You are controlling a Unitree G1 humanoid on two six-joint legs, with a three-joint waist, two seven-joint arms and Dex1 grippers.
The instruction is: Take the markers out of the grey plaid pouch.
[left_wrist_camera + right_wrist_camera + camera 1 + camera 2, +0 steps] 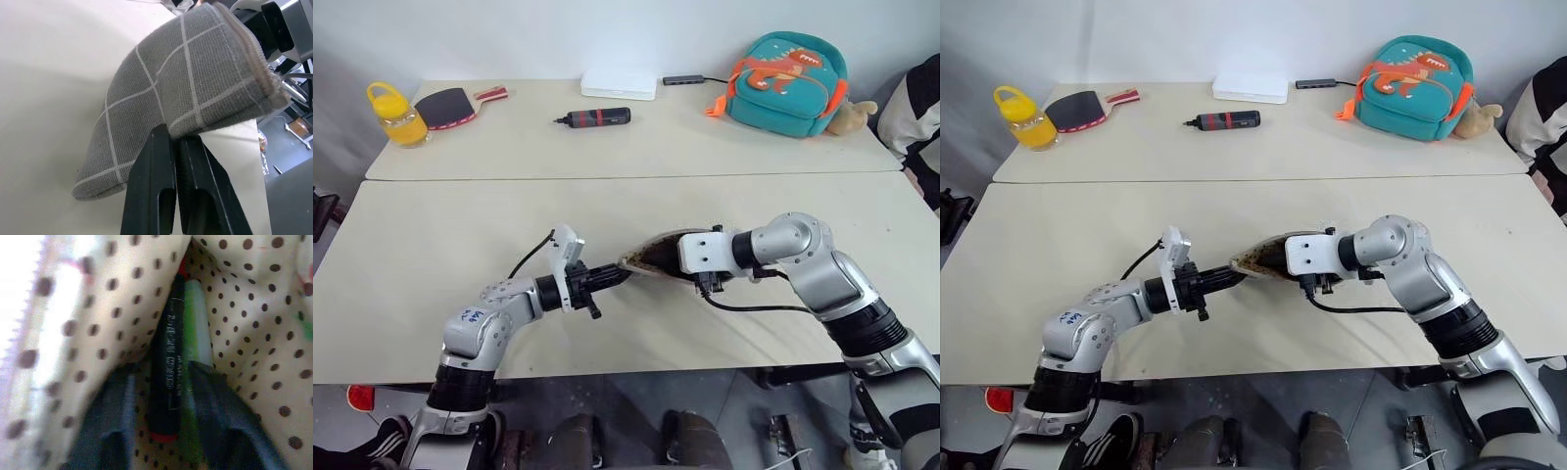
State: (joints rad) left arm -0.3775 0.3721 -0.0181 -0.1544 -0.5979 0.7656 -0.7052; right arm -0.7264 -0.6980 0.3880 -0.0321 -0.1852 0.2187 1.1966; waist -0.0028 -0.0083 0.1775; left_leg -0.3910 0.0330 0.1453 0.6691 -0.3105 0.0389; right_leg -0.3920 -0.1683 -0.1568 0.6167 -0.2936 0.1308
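The soft grey plaid pouch [186, 83], limp and light, is pinched at one edge by the closed left claw [176, 147]. Inside, between the part-open right claw's [168, 382] fingers, the slim, stiff markers [168, 367] lie unclamped; mid-barrel seems the best hold.
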